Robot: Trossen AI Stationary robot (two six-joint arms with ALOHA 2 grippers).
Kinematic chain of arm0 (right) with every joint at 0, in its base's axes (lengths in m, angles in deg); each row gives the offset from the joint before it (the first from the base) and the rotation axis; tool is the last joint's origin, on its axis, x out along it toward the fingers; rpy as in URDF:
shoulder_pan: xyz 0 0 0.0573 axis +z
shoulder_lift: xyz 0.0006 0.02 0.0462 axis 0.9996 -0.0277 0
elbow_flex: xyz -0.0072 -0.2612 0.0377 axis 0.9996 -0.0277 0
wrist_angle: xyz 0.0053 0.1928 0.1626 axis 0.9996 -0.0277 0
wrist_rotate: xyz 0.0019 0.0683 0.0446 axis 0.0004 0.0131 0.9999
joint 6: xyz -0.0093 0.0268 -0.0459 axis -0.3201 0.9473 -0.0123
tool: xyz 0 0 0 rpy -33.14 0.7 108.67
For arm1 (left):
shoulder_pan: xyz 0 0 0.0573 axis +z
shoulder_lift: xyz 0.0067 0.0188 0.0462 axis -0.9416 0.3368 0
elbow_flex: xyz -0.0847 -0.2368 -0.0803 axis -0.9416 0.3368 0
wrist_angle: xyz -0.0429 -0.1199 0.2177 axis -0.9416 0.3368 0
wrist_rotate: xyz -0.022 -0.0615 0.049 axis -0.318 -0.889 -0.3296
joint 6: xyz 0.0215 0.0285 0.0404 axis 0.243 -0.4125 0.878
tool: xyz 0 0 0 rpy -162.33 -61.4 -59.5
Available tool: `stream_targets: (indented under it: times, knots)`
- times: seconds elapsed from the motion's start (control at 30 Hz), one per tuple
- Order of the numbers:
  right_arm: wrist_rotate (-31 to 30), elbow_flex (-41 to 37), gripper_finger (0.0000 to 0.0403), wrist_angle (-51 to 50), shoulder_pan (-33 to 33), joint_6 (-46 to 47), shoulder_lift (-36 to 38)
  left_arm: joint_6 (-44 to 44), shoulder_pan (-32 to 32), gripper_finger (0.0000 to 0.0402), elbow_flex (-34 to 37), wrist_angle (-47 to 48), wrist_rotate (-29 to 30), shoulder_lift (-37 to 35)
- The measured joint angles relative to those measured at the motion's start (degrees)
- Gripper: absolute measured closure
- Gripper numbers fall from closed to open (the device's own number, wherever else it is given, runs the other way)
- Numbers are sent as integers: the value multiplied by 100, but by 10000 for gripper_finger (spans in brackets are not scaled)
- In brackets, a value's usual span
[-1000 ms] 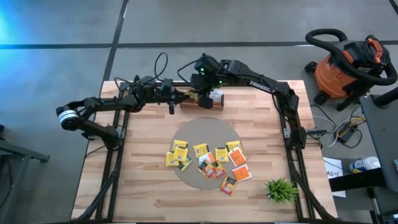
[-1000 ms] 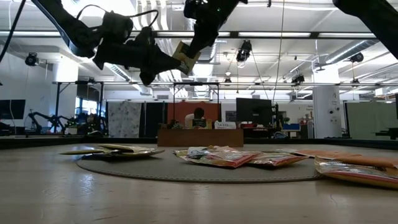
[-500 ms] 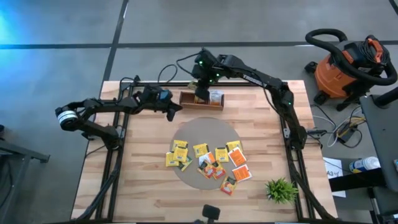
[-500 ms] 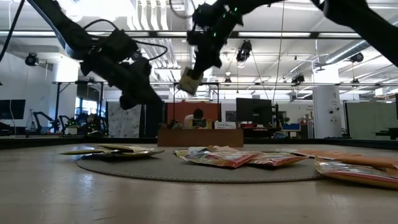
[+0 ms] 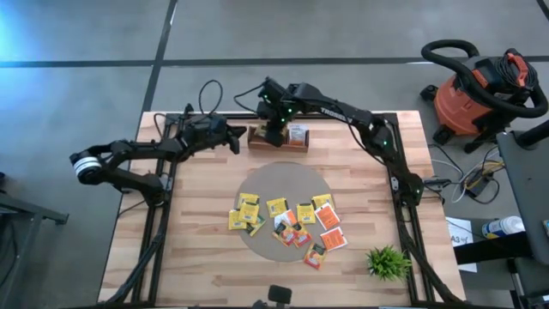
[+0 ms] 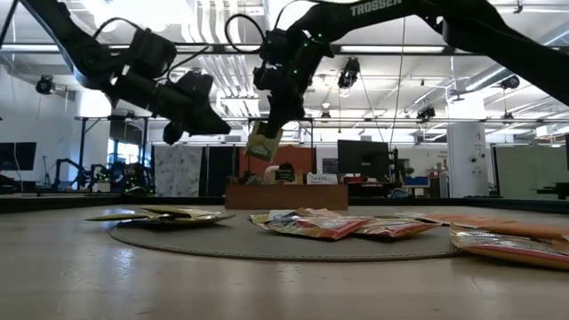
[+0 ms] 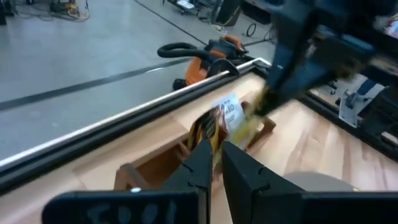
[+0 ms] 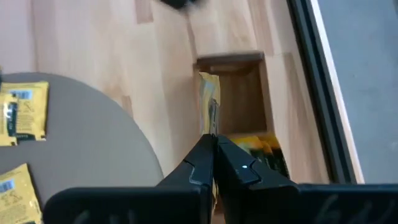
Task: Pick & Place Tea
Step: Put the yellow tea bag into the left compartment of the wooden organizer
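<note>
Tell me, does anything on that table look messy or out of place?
Mostly the tea packets: they lie scattered and overlapping on the round grey mat, some askew, not in rows. The right gripper pinches one yellow packet above the wooden tray. Nothing looks spilled or damaged.

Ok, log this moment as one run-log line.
right gripper: shut on yellow tea packet, above wooden tray | left gripper: empty, beside tray | other packets: on round mat
</note>
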Motion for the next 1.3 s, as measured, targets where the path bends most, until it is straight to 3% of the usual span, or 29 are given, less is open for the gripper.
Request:
stream_targets:
  times: [0.53,0.87,1.3]
  knots:
    - [19,90,394,422,138,-19,0,387,-2,371,-549,100,-407,962]
    - [-94,22,394,724,49,-2,2,1004,183,371,-530,1155,547,245]
    - [-68,-872,394,1483,-161,262,2,793,259,371,-466,1634,598,265]
